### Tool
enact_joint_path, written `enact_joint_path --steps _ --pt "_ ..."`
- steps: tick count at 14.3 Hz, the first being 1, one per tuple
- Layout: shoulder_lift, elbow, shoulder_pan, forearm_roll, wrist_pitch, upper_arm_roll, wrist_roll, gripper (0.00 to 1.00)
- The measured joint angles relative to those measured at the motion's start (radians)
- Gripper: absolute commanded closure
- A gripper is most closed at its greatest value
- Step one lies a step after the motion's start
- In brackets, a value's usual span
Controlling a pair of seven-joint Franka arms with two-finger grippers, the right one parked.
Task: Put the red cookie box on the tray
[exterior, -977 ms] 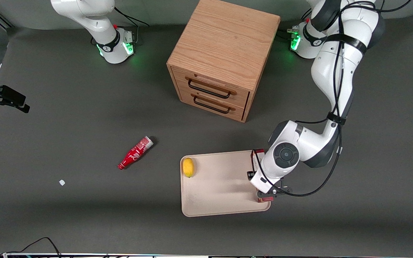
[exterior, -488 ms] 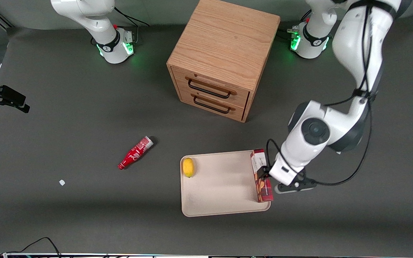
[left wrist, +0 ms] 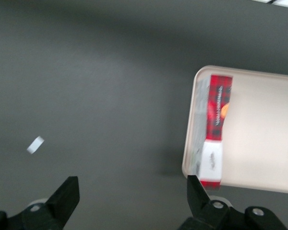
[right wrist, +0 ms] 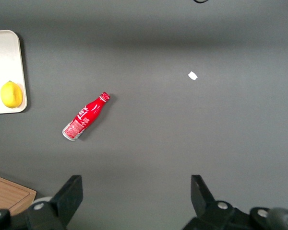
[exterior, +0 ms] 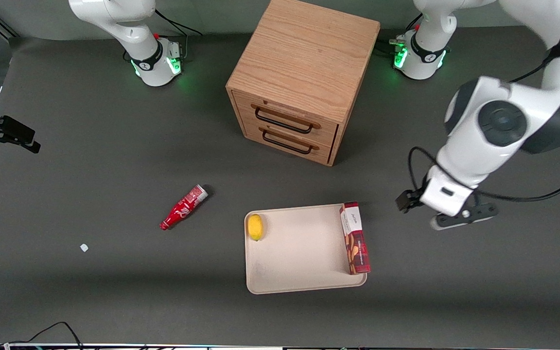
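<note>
Red cookie box (exterior: 356, 238) lying flat on tray (exterior: 299, 253), along the edge toward working arm's end of table; white end panel pointing toward cabinet, dark-red end nearer front cam. One long side against low rim, possibly overhanging it slightly; cannot tell exactly. Same box in left wrist view (left wrist: 215, 143), resting just inside tray (left wrist: 264, 139) rim.

Gripper (exterior: 409, 200) off the box, raised above bare mat, toward working arm's end of table rel. to tray, level w/ tray's cabinet-side edge. Jaws spread wide apart in wrist view, nothing between them; only grey mat visible in the gap. Gripper (left wrist: 133, 196) clear of box and tray.

Also on tray: lemon (exterior: 255, 227) near corner toward parked arm's end, well apart from box. Rest of tray surface bare.

Surroundings: wooden two-drawer cabinet (exterior: 304, 78) w/ black handles, farther from front cam than tray, drawers facing tray, both closed. Small red bottle (exterior: 183, 207) on its side on mat, toward parked arm's end, apart from tray. Small white scrap (exterior: 84, 248) on mat, further toward that end. Black cable (exterior: 455, 192) looping from working arm's wrist above mat near gripper.

Obstructions: none between gripper and box; cabinet well apart from both.
</note>
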Motion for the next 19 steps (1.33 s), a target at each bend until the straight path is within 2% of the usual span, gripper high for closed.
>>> enact_joint_path --steps 4,7,11,14,19 --pt "-0.168 -0.030 0.139 -0.079 -0.201 0.011 0.280 0.00" --pt "-0.251 -0.039 0.199 -0.110 -0.288 0.024 0.393 0.00" --pt "-0.354 -0.041 0.255 -0.190 -0.364 0.026 0.466 0.00" --pt "-0.404 -0.045 0.273 -0.201 -0.378 0.027 0.493 0.00" --pt "-0.414 -0.052 0.286 -0.202 -0.378 0.041 0.553 0.00"
